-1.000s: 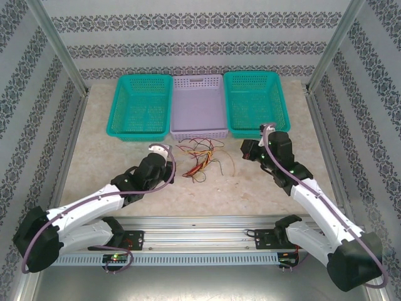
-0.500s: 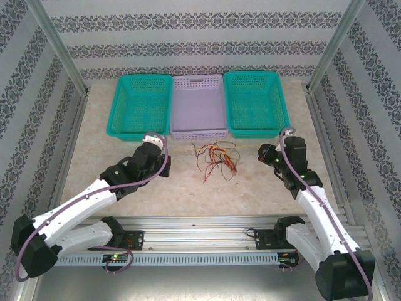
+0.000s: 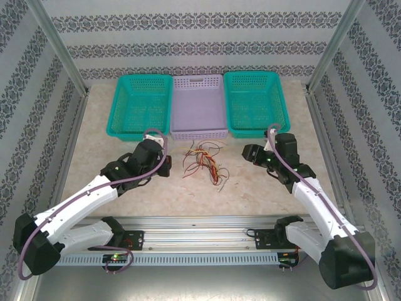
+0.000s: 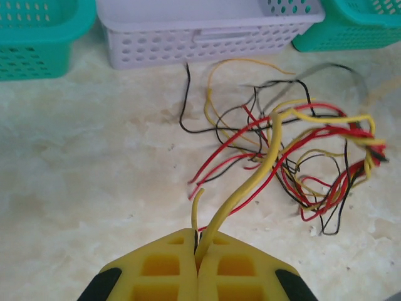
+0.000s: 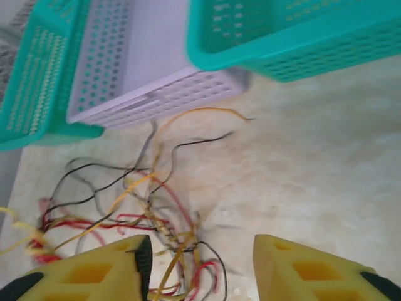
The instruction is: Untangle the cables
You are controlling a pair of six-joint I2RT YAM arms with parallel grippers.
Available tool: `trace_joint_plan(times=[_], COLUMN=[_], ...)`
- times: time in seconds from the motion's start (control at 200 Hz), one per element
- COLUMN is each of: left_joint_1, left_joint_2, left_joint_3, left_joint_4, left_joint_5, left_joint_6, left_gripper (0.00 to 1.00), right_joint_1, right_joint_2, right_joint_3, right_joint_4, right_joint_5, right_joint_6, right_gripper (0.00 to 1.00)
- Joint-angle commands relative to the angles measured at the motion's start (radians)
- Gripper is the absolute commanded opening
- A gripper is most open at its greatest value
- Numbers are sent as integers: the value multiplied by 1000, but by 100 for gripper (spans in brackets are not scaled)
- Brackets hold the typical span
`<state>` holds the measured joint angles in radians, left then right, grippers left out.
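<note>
top external, marble-look table [image 3: 250, 188], patterned walls [image 3: 188, 50], left end effector [image 4: 198, 241] pinching cables [image 3: 200, 162], right end effector [image 5: 199, 248] spread

Wallpaper [image 3: 207, 37] with grey floral bands covers the top and both sides. Beige marbled table [image 3: 247, 194] at centre; metal rail [image 3: 200, 226] along the bottom.

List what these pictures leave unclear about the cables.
Top view: cables too thin to trace crossings.
Left wrist: the yellow cable is hidden where the shut left hand pinches it.
Right wrist: cables blurred; lower strands cut off by the bottom edge beside the open right hand.
</note>
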<state>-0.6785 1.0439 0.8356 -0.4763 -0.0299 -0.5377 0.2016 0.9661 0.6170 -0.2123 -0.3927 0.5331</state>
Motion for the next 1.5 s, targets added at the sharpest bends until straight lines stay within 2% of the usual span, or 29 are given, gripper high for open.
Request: trace_joint_plan(times=[0.0,0.18,0.365,0.44,0.615,0.679,0.809,0.899,1.014,1.169,1.319,1.494], left_joint_1=[13,13,13,13,13,12,13,12,12,13,18,28], left_joint_2=[16,34,37,29,-9,-15,-23,-31,-46,-85,-151,-214], left_joint_3=[-3,23,43,42,30,27,28,28,25,46,101,192], left_joint_4=[59,84,82,75,59,58,56,57,61,13,-74,-151], left_joint_5=[59,87,109,111,99,102,98,99,101,50,-60,-175], left_joint_6=[-53,-84,-109,-111,-113,-116,-120,-126,-134,-123,-98,-56], left_gripper=[0,0,0,0,0,0,0,0,0,0,0,0], right_joint_1=[68,221,338,349,383,393,411,424,427,428,421,369], right_joint_2=[-22,-23,83,135,200,224,269,290,315,302,294,327], right_joint_3=[30,17,22,32,30,33,38,32,29,22,39,44], right_joint_4=[59,136,181,176,196,207,224,247,249,220,120,59], right_joint_5=[-23,34,112,152,230,239,233,235,244,283,378,383], right_joint_6=[-72,-120,-174,-183,-214,-217,-211,-208,-205,-205,-232,-228], right_gripper=[57,65,61,54,48,46,35,33,22,0,0,0])
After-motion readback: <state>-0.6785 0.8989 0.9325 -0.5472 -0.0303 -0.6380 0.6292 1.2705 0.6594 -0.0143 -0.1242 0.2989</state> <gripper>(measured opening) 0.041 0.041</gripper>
